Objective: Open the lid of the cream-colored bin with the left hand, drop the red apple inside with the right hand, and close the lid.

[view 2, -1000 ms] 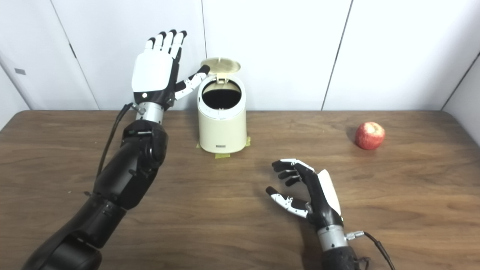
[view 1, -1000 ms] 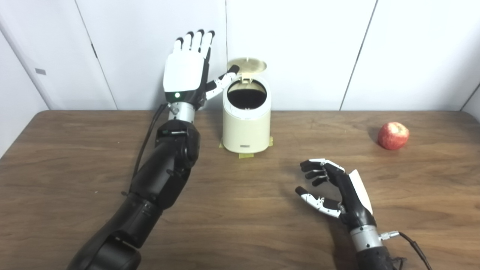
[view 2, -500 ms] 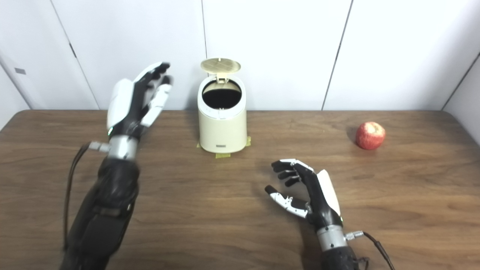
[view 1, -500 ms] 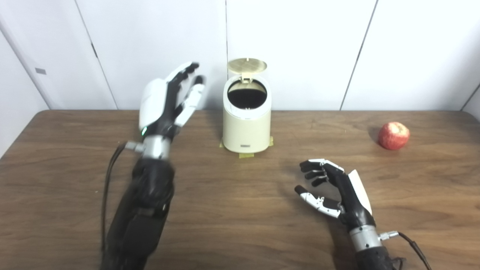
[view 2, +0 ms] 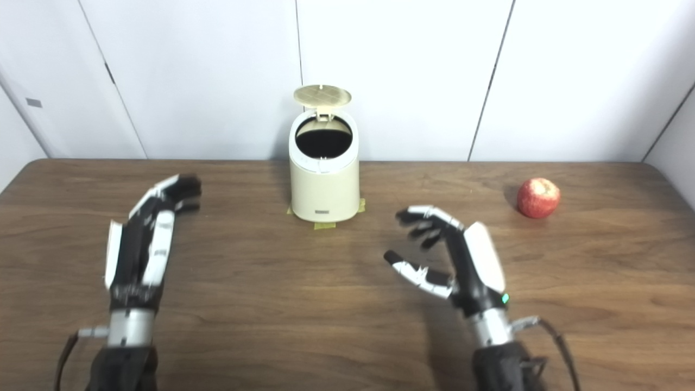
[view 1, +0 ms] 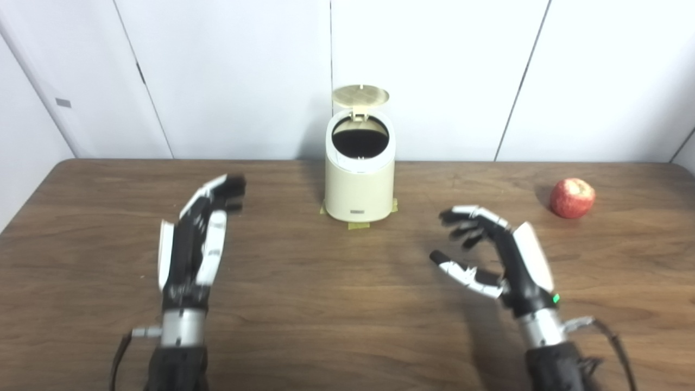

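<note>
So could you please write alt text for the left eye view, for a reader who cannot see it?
A cream-colored bin stands on a wooden table with its lid up. A red apple lies far right; the left hand and right hand are open, holding nothing.

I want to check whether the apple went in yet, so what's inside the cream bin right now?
The bin stands with its lid up, but its inside shows only as dark, and the bottom cannot be seen. The apple lies on the table, far right of it.

Apple (view 1: 572, 198) right of bin (view 1: 360, 182) (apart).
</note>
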`<state>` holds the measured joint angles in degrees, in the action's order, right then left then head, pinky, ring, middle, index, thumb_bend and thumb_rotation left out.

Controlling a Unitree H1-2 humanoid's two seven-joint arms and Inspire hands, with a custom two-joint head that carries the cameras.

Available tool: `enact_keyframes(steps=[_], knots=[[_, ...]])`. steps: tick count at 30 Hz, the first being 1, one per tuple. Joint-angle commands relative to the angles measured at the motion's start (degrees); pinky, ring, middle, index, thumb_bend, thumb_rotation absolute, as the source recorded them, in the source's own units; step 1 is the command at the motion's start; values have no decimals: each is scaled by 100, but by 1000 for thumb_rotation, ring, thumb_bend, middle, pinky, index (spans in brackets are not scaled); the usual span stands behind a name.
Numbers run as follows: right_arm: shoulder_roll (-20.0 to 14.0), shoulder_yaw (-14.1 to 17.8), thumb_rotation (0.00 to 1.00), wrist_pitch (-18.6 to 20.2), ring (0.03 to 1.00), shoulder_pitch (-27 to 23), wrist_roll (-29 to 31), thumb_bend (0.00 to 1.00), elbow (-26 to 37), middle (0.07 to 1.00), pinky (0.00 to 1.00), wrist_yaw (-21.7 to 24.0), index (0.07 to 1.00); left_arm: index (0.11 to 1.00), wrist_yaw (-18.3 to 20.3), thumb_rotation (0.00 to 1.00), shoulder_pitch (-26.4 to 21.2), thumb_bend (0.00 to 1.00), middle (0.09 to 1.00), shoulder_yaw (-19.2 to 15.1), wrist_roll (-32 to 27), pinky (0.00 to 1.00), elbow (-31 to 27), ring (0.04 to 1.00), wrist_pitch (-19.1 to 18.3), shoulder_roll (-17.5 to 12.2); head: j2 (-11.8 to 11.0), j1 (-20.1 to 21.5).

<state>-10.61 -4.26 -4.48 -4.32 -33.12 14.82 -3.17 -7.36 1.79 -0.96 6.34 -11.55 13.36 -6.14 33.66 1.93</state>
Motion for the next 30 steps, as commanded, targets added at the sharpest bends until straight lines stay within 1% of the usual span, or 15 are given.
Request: enact_keyframes(steps=[1, 4, 5, 7, 8, 10, 12, 13, 14, 15, 16, 19, 23, 26, 30], knots=[[-428, 159, 404, 176, 704, -545, -251, 645, 312, 779, 571, 257, 760, 741, 15, 762, -51, 187, 761, -77, -101, 682, -143, 751, 257, 32, 0, -7], [-1060, 272, 426, 607, 814, -1038, -410, 817, 305, 863, 692, 861, 849, 756, 161, 756, 222, 185, 770, -117, -318, 714, -161, 765, 210, 13, -3, -13], [-1243, 287, 422, 745, 819, -1220, -487, 845, 302, 869, 686, 1049, 860, 758, 207, 745, 294, 186, 772, -124, -383, 721, -160, 769, 217, 6, -2, -13], [-1552, 274, 442, 1058, 841, -1598, -673, 895, 306, 888, 691, 1429, 876, 751, 269, 677, 418, 185, 770, -133, -465, 721, -143, 768, 231, 18, -4, -2], [-1673, 249, 455, 1197, 843, -1767, -774, 922, 292, 901, 667, 1587, 882, 747, 283, 640, 467, 179, 769, -138, -480, 719, -128, 767, 243, 30, -4, -2], [-1941, 157, 495, 1583, 855, -2137, -1014, 958, 252, 924, 633, 2092, 901, 743, 298, 616, 551, 165, 767, -149, -475, 713, -67, 763, 292, 67, 0, -9], [-2145, 72, 508, 1820, 884, -2408, -1157, 982, 176, 948, 641, 2466, 925, 738, 307, 606, 585, 157, 765, -155, -455, 708, 6, 759, 366, 92, -5, -1], [-2281, 4, 481, 2000, 894, -2613, -1235, 992, 45, 947, 669, 2758, 920, 734, 309, 605, 591, 160, 762, -148, -417, 703, 55, 756, 399, 97, -1, 21], [-2368, -47, 430, 2130, 925, -2747, -1280, 998, -45, 957, 725, 2952, 917, 730, 312, 623, 593, 161, 759, -145, -391, 698, 86, 757, 417, 101, -1, 21], [-2457, -111, 413, 2230, 936, -2877, -1352, 1000, -155, 961, 745, 3122, 916, 728, 317, 630, 585, 162, 758, -141, -378, 696, 128, 757, 455, 104, 6, 34], [-2522, -173, 397, 2311, 937, -2973, -1424, 1000, -247, 959, 738, 3259, 910, 728, 317, 636, 579, 164, 759, -140, -369, 692, 159, 756, 477, 109, 7, 39], [-2664, -351, 345, 2386, 933, -3194, -1599, 995, -670, 950, 681, 3418, 901, 729, 330, 646, 575, 158, 757, -138, -442, 693, 157, 755, 396, 149, 0, 74], [-2827, -620, 298, 2199, 895, -3484, -1790, 1000, -1556, 929, 596, 3302, 878, 728, 325, 644, 589, 153, 757, -130, -480, 693, 88, 757, 267, 194, 1, 68], [-2854, -792, 301, 2209, 916, -3699, -1827, 996, -2158, 947, 608, 3355, 894, 733, 337, 638, 597, 136, 761, -116, -500, 697, 25, 761, 183, 206, 15, 41], [-2857, -1071, 313, 2016, 922, -3985, -1848, 986, -3030, 935, 630, 3292, 892, 732, 332, 618, 623, 156, 758, -82, -440, 696, -46, 760, 63, 220, 26, 1]])
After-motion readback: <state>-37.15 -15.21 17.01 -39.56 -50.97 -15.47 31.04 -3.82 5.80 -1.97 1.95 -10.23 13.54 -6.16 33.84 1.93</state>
